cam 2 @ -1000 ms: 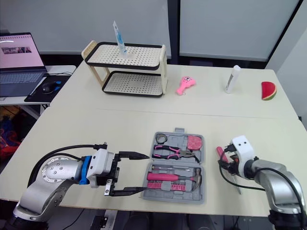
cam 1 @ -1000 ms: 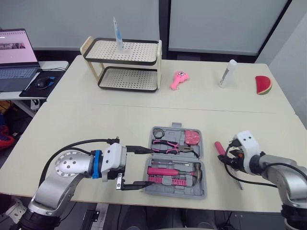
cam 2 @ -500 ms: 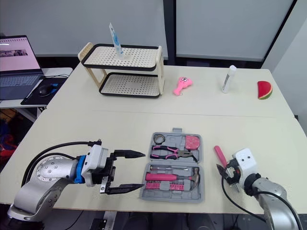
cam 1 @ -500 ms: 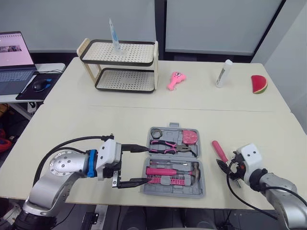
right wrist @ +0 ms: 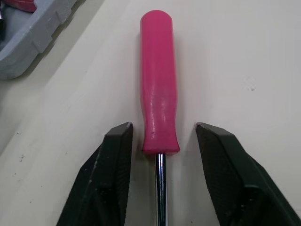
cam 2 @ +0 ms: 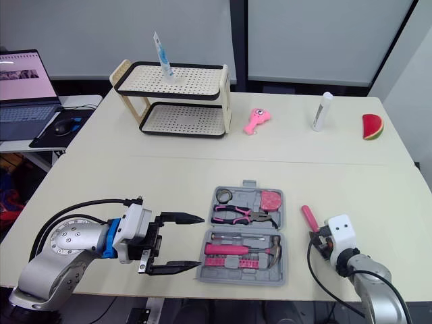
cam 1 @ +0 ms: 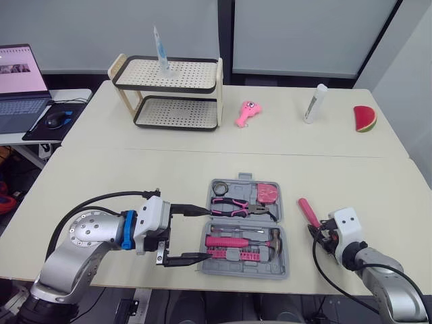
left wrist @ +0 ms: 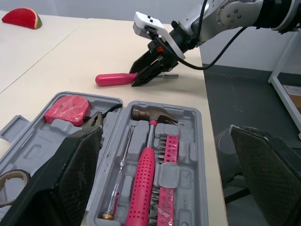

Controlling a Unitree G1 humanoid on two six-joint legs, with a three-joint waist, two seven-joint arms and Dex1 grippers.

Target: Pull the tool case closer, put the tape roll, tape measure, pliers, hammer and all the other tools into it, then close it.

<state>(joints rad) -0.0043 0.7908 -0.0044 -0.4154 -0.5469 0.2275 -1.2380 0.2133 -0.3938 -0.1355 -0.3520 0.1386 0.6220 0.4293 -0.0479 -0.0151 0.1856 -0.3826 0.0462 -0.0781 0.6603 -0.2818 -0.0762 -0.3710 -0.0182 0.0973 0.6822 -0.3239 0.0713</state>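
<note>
The grey tool case (cam 1: 284,267) lies open near the table's front edge. In it are the tape roll (cam 1: 220,186), pliers (cam 1: 233,202), pink tape measure (cam 1: 269,193) and pink-handled hammer (cam 1: 233,241). A pink-handled screwdriver (cam 1: 308,211) lies on the table just right of the case. My right gripper (right wrist: 162,129) is open, its fingers on either side of the handle's lower end (right wrist: 159,99) and the shaft. My left gripper (cam 1: 202,234) stands open at the case's left edge, holding nothing.
A two-tier rack (cam 1: 174,91) stands at the back left. A pink toy (cam 1: 249,112), a white tube (cam 1: 314,103) and a watermelon slice (cam 1: 365,118) lie along the back. A laptop (cam 1: 20,77) sits on a side table to the left.
The camera shifted a second ago. My right gripper has edged slightly left and now straddles the screwdriver, which still lies on the table. The left gripper has barely moved.
</note>
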